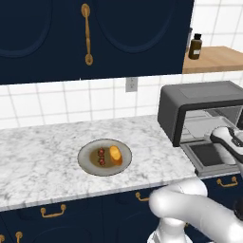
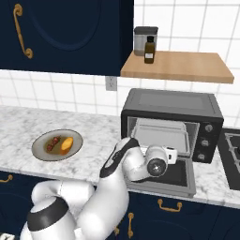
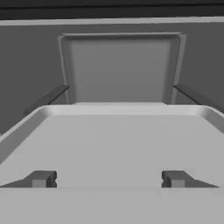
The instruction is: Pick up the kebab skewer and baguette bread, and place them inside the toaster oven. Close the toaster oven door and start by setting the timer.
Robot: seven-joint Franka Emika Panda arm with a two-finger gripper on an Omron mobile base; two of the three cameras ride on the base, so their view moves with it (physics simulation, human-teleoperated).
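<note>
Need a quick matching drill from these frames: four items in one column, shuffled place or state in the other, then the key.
Items
1. kebab skewer
2. toaster oven door
3. brown bottle
4. gripper

Place or state
A. on the wooden shelf above the oven
B. folded down flat, open
C. on the plate, beside the baguette bread
D. fingers spread wide, empty, facing into the toaster oven

Pairs: 1-C, 2-B, 3-A, 4-D
</note>
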